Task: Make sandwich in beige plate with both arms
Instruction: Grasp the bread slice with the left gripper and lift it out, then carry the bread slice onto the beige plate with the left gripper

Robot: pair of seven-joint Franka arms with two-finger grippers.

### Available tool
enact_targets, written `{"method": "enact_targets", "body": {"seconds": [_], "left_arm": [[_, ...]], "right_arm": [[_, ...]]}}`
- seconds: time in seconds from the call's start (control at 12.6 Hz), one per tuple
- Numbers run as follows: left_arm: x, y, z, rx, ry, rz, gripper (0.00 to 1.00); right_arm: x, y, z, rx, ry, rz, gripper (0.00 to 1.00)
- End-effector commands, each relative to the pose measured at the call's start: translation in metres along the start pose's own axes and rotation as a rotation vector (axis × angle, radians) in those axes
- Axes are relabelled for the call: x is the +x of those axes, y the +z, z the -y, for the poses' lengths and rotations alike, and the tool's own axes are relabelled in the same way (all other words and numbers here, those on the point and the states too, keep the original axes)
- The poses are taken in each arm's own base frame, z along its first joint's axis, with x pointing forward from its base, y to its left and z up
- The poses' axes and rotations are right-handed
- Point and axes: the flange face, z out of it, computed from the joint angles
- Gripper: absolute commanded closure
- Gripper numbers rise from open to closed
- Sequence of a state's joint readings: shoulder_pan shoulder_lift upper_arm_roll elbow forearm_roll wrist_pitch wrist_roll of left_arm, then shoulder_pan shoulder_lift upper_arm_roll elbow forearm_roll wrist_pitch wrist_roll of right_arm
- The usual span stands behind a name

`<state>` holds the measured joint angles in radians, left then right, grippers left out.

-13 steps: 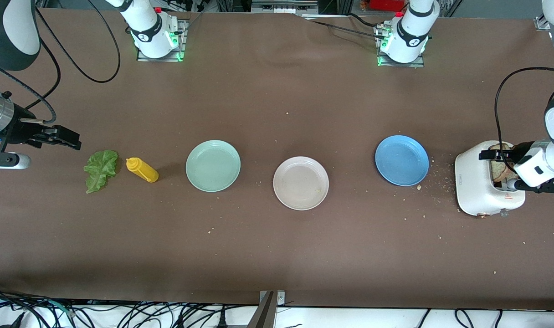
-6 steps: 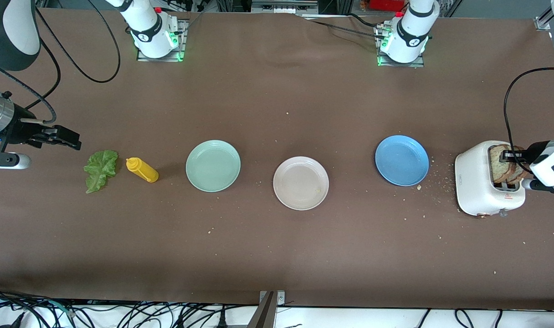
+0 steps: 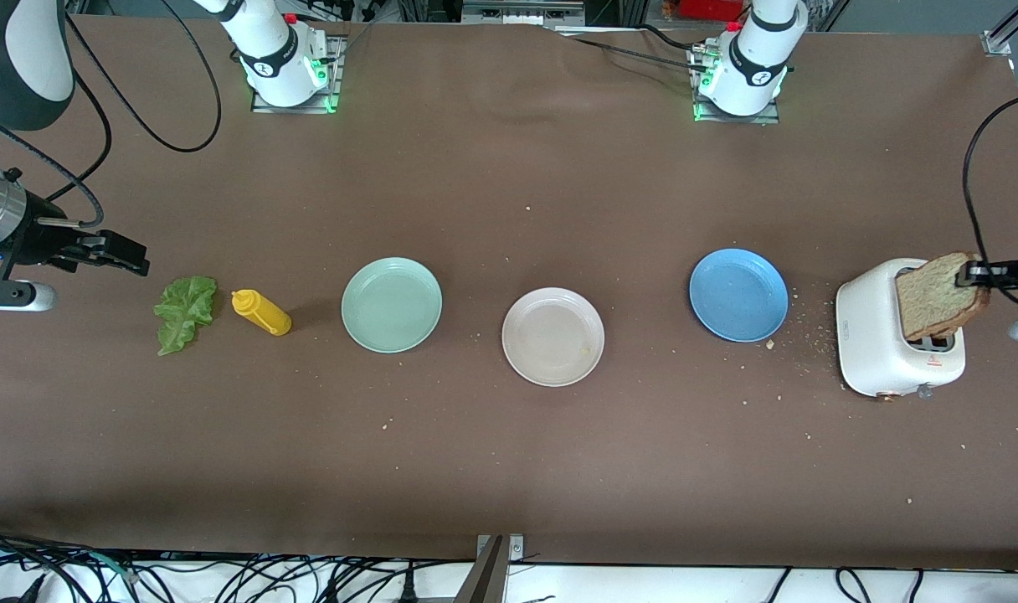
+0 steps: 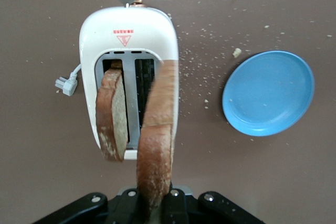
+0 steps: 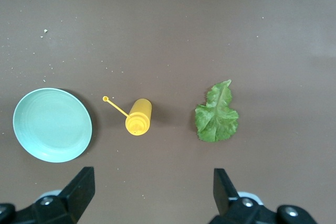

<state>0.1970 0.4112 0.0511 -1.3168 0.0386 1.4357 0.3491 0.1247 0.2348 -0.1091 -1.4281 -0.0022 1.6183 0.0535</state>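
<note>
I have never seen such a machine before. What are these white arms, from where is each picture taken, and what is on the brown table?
These are two robot arms, each ending in a two-finger gripper. One picture looks down from a high camera facing them; the other two come from cameras on the arms' wrists.

On the table lie three plates in a row: mint-green plate, beige plate, blue plate. Toward the right arm's end lie a yellow squeeze bottle and a lettuce leaf.

The left gripper is shut on a bread slice, held over the white toaster. A second slice stands in a slot. The right gripper waits open above the table near the lettuce.
</note>
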Motion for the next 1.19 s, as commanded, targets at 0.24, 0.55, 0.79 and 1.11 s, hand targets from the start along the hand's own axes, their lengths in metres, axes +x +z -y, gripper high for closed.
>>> {"method": "enact_targets", "body": {"seconds": [0.24, 0.55, 0.79, 1.11], "left_arm": [[0.021, -0.014, -0.101, -0.245, 0.167, 0.010, 1.00], [0.095, 0.086, -0.231, -0.624, 0.116, 0.185, 1.00], [0.144, 0.149, -0.318, -0.862, 0.037, 0.170, 1.00], [0.168, 0.208, -0.400, -0.985, -0.013, 0.133, 1.00]], "right_arm": [[-0.004, -0.003, -0.010, 0.004, 0.001, -0.012, 0.00], [-0.002, 0.001, -0.038, 0.108, -0.101, -0.014, 0.00], [-0.002, 0.007, -0.063, 0.173, -0.294, -0.031, 0.00], [-0.011, 0.054, -0.105, 0.360, -0.552, -0.075, 0.00]]}}
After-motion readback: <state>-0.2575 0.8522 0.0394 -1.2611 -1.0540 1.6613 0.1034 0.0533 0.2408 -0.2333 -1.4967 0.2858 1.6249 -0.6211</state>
